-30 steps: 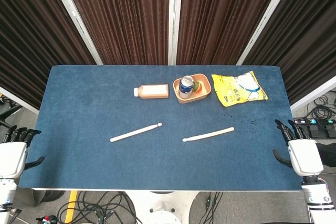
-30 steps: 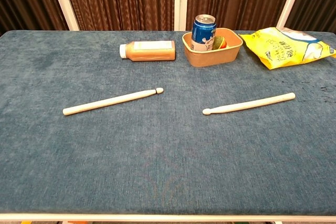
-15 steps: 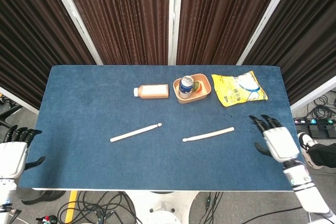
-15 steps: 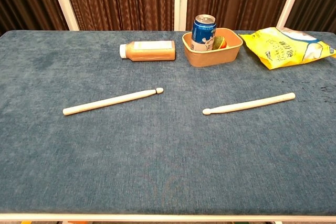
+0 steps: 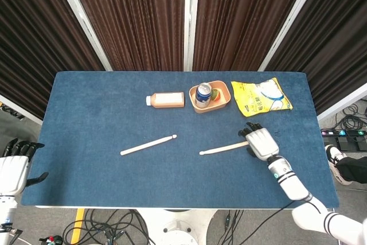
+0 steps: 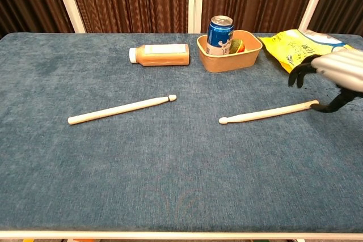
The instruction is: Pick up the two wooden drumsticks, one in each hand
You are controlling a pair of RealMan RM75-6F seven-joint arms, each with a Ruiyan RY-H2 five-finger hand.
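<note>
Two wooden drumsticks lie flat on the blue table (image 5: 86, 101), well apart. The left stick (image 5: 148, 145) slants with its tip toward the table's middle; the right stick (image 5: 223, 148) points its tip the other way, with its butt end under the right hand (image 5: 261, 140).

Behind them, toward the curtains, stand the bystanders: an orange bottle (image 5: 167, 100) on its side with a white cap, a tan bowl (image 5: 221, 100) just beside it holding a blue can (image 5: 203, 93) upright and some fruit-like bits (too small to name), and a yellow snack bag (image 5: 261, 98) near the far right corner. None of these lies between the hands and the sticks. The bag carries print and the can some lettering, but neither can be read; the bottle's label is pale and equally illegible.

A second ago the right hand hung off the table's right edge; half a second ago it had crossed over the cloth; now it hovers over the butt end of the right stick, fingers spread and curved downward, thumb tip close to the wood, in the chest view (image 6: 332, 80). It clasps nothing. The left hand (image 5: 14, 167) has stayed where it was, off the near-left corner, fingers apart and holding nothing. Both sticks, and everything behind them, lie as before.
</note>
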